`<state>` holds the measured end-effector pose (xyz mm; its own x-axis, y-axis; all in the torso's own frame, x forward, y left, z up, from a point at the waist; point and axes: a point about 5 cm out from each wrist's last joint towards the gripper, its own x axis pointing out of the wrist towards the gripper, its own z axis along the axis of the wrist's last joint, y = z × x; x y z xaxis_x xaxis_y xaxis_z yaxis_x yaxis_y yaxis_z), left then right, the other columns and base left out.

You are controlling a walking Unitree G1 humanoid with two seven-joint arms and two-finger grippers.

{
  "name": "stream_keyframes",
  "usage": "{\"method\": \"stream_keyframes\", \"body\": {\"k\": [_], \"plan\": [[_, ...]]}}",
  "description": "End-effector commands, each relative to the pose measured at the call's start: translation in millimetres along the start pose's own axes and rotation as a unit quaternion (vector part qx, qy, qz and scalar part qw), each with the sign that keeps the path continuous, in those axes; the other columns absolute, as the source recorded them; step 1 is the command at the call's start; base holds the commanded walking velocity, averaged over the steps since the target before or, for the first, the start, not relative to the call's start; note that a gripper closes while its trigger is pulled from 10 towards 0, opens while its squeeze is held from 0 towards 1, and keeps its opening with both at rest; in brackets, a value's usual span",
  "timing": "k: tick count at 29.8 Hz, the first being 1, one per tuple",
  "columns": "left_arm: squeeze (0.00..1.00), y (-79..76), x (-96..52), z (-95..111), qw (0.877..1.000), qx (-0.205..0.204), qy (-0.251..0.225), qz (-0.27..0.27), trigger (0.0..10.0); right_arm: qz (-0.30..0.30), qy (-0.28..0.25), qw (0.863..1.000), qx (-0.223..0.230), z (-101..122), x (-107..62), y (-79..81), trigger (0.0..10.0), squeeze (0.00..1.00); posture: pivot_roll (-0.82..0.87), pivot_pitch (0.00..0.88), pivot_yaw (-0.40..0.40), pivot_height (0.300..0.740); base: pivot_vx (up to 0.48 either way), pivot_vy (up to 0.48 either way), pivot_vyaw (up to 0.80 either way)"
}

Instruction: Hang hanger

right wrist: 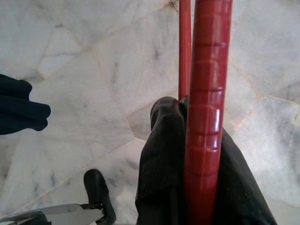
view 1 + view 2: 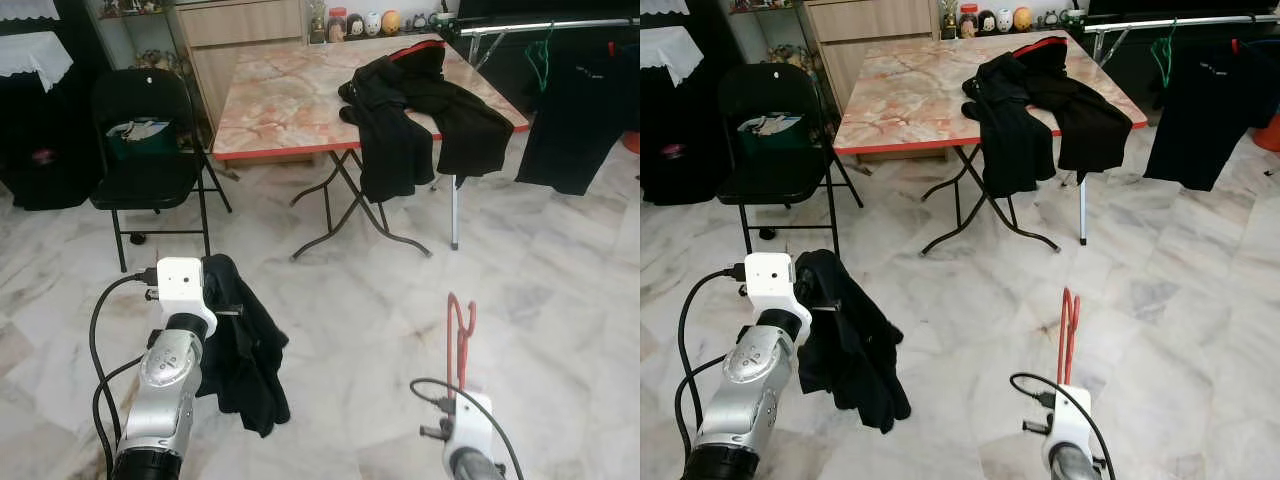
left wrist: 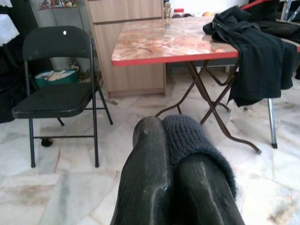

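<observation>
My right gripper (image 1: 185,140) is shut on a red plastic hanger (image 2: 459,340), which stands upright above the right wrist at the lower right of the eye views. A black knitted garment (image 2: 243,345) hangs down from my left gripper (image 3: 171,140), whose fingers (image 3: 150,168) are shut on the cloth at the lower left. Ahead stands a folding table (image 2: 290,95) with a marble-look top and red rim; more black clothes (image 2: 410,110) drape over its right side. A clothes rail (image 2: 545,25) with a dark shirt (image 2: 580,110) on it runs along the far right.
A black folding chair (image 2: 145,150) with a green basin behind it stands at the left of the table. A wooden cabinet (image 2: 245,40) is behind them. Marble floor (image 2: 350,330) spreads between me and the table.
</observation>
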<state>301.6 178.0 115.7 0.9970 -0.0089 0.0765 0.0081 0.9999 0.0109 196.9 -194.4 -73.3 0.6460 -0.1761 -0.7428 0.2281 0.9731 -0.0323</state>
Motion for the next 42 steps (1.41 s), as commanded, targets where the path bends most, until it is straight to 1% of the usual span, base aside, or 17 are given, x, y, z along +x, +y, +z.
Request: {"method": "stream_keyframes", "body": {"k": [1, 4, 12, 15, 19, 21, 22, 24, 27, 29, 30, 33, 34, 36, 37, 39, 42], "plan": [[0.0, 3.1, 2.3, 14, 0.999, 0.006, -0.035, 0.005, 10.0, 0.007, 0.016, 1.0, -0.011, -6, -0.6, 0.9, 10.0, 0.0, 0.02, 0.004, 0.072, 0.74, 0.446, 0.0, 0.0], [0.0, 3.1, 2.3, 15, 0.999, 0.006, -0.037, 0.006, 10.0, 0.012, 0.024, 0.999, -0.022, -11, -1.5, 1.4, 10.0, 0.0, 0.02, 0.004, 0.072, 0.74, 0.446, 0.0, 0.0], [0.0, 0.8, 3.3, 21, 0.999, 0.008, -0.049, 0.0, 10.0, 0.023, 0.046, 0.998, -0.026, -23, -4.7, 8.4, 10.0, 0.0, 0.02, 0.007, 0.074, 0.74, 0.475, 0.0, 0.0], [0.0, 0.7, 3.2, 21, 0.999, 0.007, -0.051, 0.0, 10.0, 0.031, 0.049, 0.998, -0.027, -24, -4.9, 13.8, 10.0, 0.0, 0.02, 0.007, 0.074, 0.74, 0.48, 0.0, 0.0], [0.0, -1.2, 3.8, 22, 0.999, 0.007, -0.053, -0.001, 10.0, 0.046, 0.051, 0.997, -0.021, -22, -4.6, 28.7, 10.0, 0.0, 0.02, 0.007, 0.073, 0.74, 0.48, 0.0, 0.0], [0.0, -1.2, 3.8, 22, 0.999, 0.007, -0.053, -0.001, 10.0, 0.046, 0.051, 0.997, -0.021, -22, -4.6, 28.7, 10.0, 0.0, 0.02, 0.007, 0.073, 0.74, 0.48, 0.0, 0.0], [0.0, -1.3, 3.9, 23, 0.998, 0.008, -0.054, -0.001, 10.0, 0.05, 0.05, 0.997, -0.021, -20, -4.5, 32.6, 10.0, 0.0, 0.02, 0.007, 0.073, 0.74, 0.48, 0.0, 0.0], [0.0, -0.7, 4.5, 25, 0.998, 0.008, -0.058, -0.001, 10.0, 0.06, 0.052, 0.996, -0.027, -19, -4.5, 41.2, 10.0, 0.0, 0.02, 0.008, 0.071, 0.74, 0.48, 0.0, 0.0], [0.0, -0.1, 5.6, 30, 0.998, 0.009, -0.065, 0.0, 10.0, 0.067, 0.057, 0.996, -0.034, -19, -4.8, 45.7, 10.0, 0.0, 0.02, 0.008, 0.07, 0.74, 0.48, 0.0, 0.0], [0.0, 0.0, 8.8, 41, 0.996, 0.008, -0.083, 0.0, 10.0, 0.07, 0.063, 0.995, -0.039, -19, -5.1, 48.6, 10.0, 0.0, 0.02, 0.008, 0.069, 0.74, 0.48, 0.0, 0.0], [0.0, -0.3, 12.8, 54, 0.995, 0.01, -0.104, -0.002, 10.0, 0.072, 0.067, 0.994, -0.043, -20, -5.5, 51.3, 10.0, 0.0, 0.02, 0.008, 0.07, 0.74, 0.48, 0.0, 0.0], [0.0, -0.6, 15.5, 62, 0.993, 0.012, -0.116, -0.003, 10.0, 0.074, 0.069, 0.994, -0.045, -21, -5.8, 52.8, 10.0, 0.0, 0.02, 0.007, 0.07, 0.74, 0.48, 0.0, 0.0], [0.0, -0.8, 18.2, 72, 0.991, 0.013, -0.132, -0.005, 10.0, 0.073, 0.068, 0.994, -0.046, -20, -5.5, 51.2, 10.0, 0.0, 0.02, 0.007, 0.07, 0.74, 0.48, 0.0, 0.0], [0.0, -1.0, 26.6, 101, 0.984, 0.013, -0.177, -0.009, 10.0, 0.072, 0.066, 0.994, -0.047, -20, -4.9, 47.8, 10.0, 0.0, 0.02, 0.006, 0.069, 0.74, 0.48, 0.0, 0.0], [0.0, -1.5, 32.4, 126, 0.977, 0.017, -0.214, -0.014, 10.0, 0.073, 0.066, 0.994, -0.047, -19, -4.7, 46.6, 10.0, 0.0, 0.02, 0.006, 0.069, 0.74, 0.48, 0.0, 0.0], [0.0, -2.2, 35.6, 138, 0.973, 0.017, -0.231, -0.02, 10.0, 0.073, 0.066, 0.994, -0.047, -20, -4.7, 46.6, 10.0, 0.0, 0.03, 0.004, 0.07, 0.74, 0.48, 0.0, 0.0], [0.0, -5.6, 44.7, 169, 0.961, 0.034, -0.27, -0.041, 10.0, 0.076, 0.066, 0.994, -0.049, -20, -4.8, 47.0, 10.0, 0.0, 0.04, 0.0, 0.074, 0.74, 0.48, 0.0, 0.0]]}}
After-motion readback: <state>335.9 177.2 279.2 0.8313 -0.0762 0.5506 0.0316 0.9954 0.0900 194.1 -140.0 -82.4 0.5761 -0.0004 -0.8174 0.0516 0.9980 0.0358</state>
